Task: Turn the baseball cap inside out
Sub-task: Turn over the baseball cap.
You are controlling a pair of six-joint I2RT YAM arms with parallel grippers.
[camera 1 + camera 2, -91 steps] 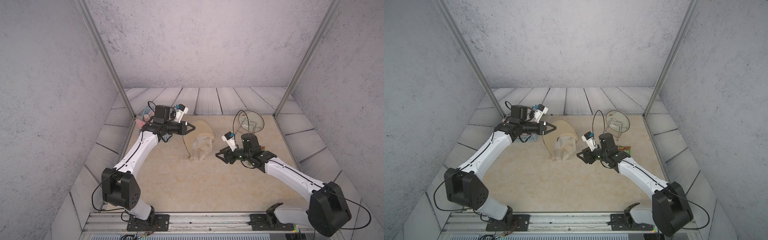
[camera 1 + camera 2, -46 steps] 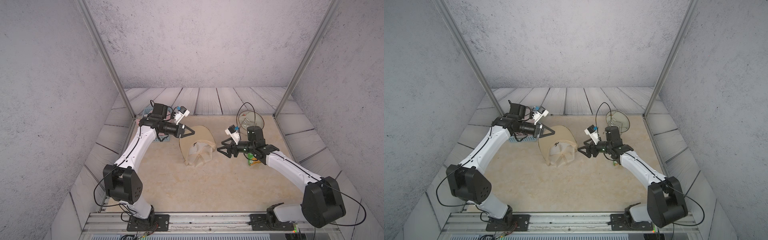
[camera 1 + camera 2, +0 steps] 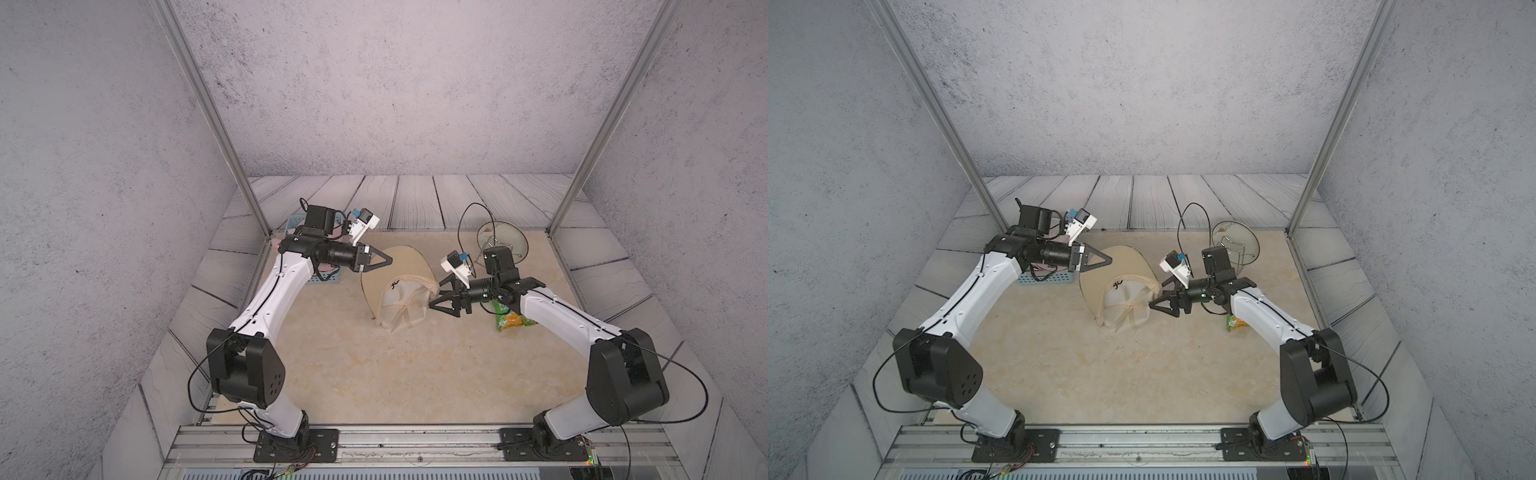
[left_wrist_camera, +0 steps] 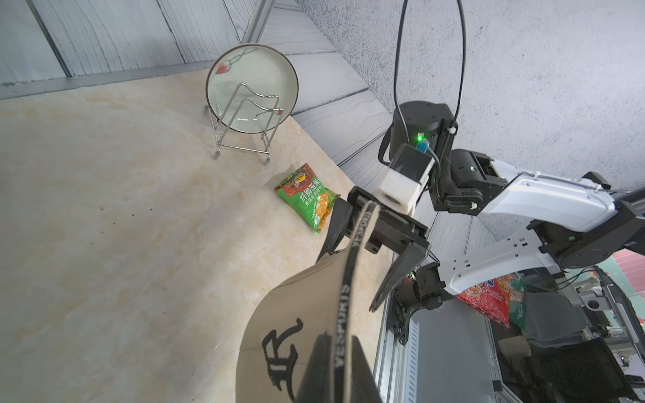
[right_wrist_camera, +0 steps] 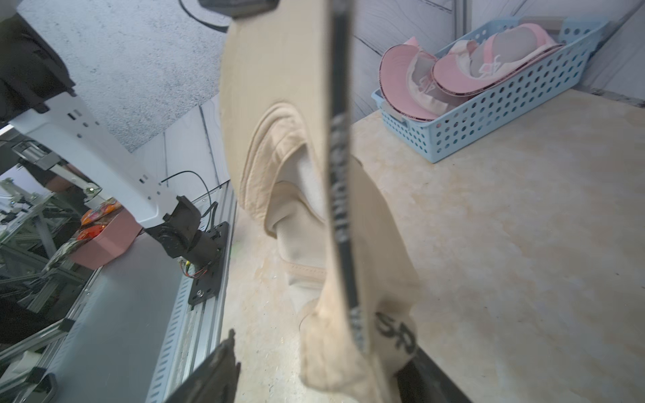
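fingers: left gripper [image 3: 389, 261] clamped on the cap [image 3: 405, 291] brim, right gripper [image 3: 435, 296] spread wide, straddling the cap's black-edged rim, not yet gripping. cap hangs mid-frame in both top views, between them, rim line running gripper to gripper; right arm looks nearer the crown. count: one basket [image 5: 488, 122] of pink caps, one beige cap, one plate [image 4: 251, 87], one snack bag [image 4: 309, 199].

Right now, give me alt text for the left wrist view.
The left gripper pinches a beige baseball cap by its edge; the right gripper, open, straddles the far edge. Beyond lie a green snack packet and a racked plate.
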